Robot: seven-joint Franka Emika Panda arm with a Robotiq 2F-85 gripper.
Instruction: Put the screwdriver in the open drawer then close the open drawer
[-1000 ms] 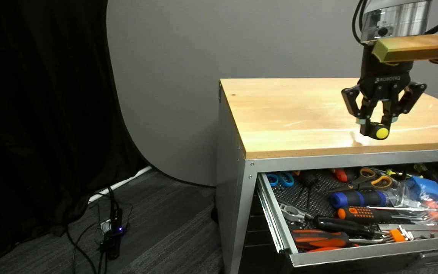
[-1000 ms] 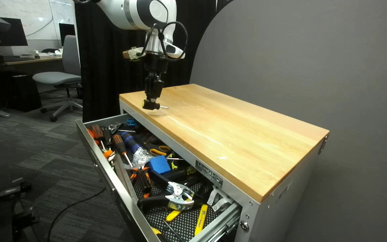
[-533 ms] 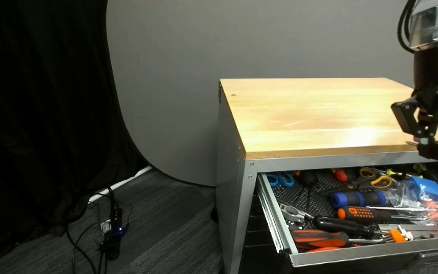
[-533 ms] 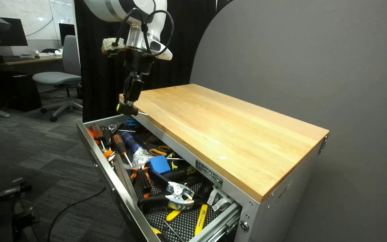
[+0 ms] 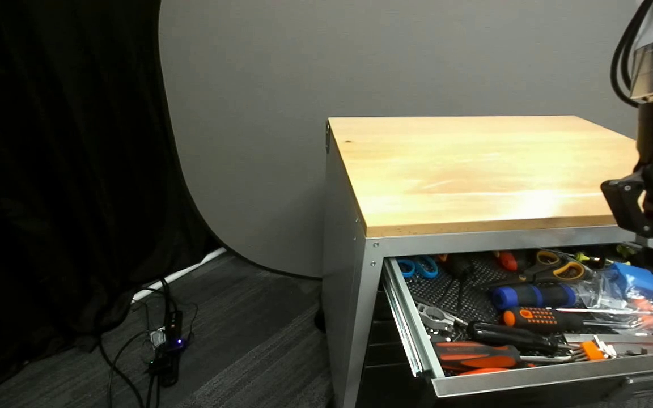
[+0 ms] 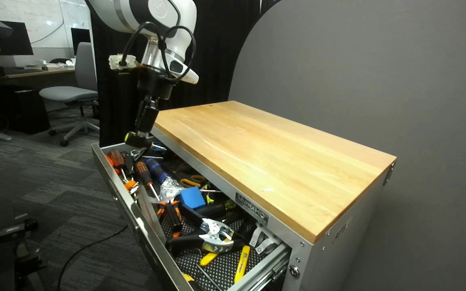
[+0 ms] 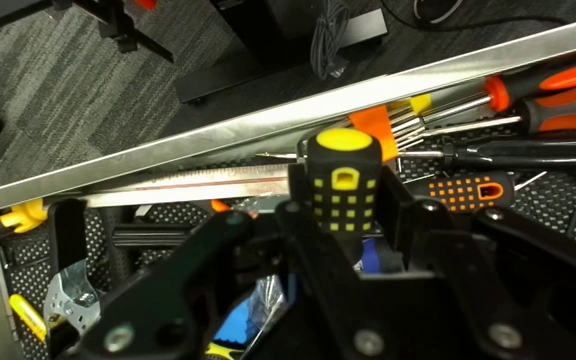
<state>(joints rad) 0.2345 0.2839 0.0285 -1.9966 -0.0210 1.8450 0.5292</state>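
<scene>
A grey backdrop [image 6: 362,105] fills an exterior view's upper right. At the wrist view's centre, fingers [image 7: 394,202] clamp the screwdriver [image 7: 344,185] over the open drawer [image 7: 118,163]. Placing seems in hand; next should come lowering and release.

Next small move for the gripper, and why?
Probably lower the gripper a little before releasing. It grips the screwdriver by the handle, which in the wrist view appears over the open drawer, inside its front rim, with a metal ruler and other tools lying in there. A lower release should cut bounce.
</scene>
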